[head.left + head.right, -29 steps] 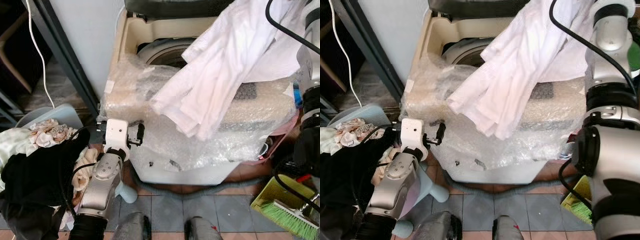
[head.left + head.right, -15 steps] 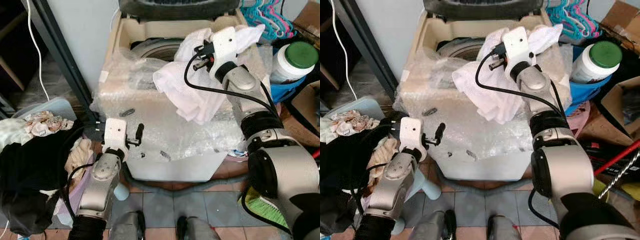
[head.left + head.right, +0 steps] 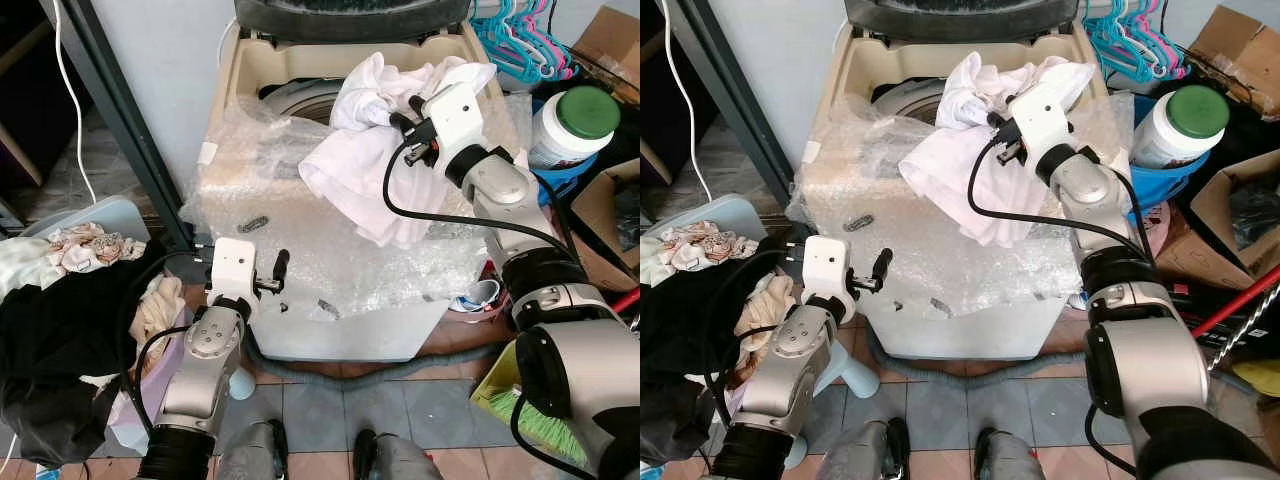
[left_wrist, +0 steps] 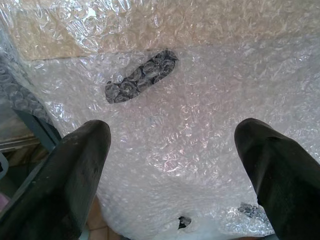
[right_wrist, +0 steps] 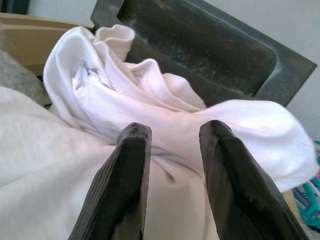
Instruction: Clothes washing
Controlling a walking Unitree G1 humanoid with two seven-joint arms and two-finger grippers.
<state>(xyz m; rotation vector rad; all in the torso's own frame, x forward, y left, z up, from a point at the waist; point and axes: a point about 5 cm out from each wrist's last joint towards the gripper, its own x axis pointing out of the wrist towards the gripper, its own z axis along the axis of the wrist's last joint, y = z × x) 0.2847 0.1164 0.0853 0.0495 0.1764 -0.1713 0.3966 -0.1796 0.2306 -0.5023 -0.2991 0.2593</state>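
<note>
A cream top-loading washing machine (image 3: 300, 215) wrapped in bubble wrap stands before me with its lid up and its drum (image 3: 297, 96) showing. A white garment (image 3: 350, 175) lies bunched over the tub's right rim and hangs down across the wrapped top. My right gripper (image 3: 403, 117) is at the bunched upper part, and in the right wrist view its fingers (image 5: 131, 185) pinch white cloth (image 5: 100, 100) between them. My left gripper (image 3: 279, 268) is held low at the washer's front left, open, its fingers (image 4: 75, 170) spread wide and facing bare bubble wrap (image 4: 175, 125).
A light basket (image 3: 110, 218) of mixed clothes with a black garment (image 3: 50, 350) sits on the floor to the left, in front of a dark metal post (image 3: 130, 130). To the right are a green-lidded white jar (image 3: 582, 122), plastic hangers (image 3: 520, 40), a cardboard box (image 3: 612, 28) and a green broom (image 3: 520, 412).
My right gripper has brought the white garment down from high in front of the camera onto the washer's rim. The camera has shifted. The left arm has stayed put.
</note>
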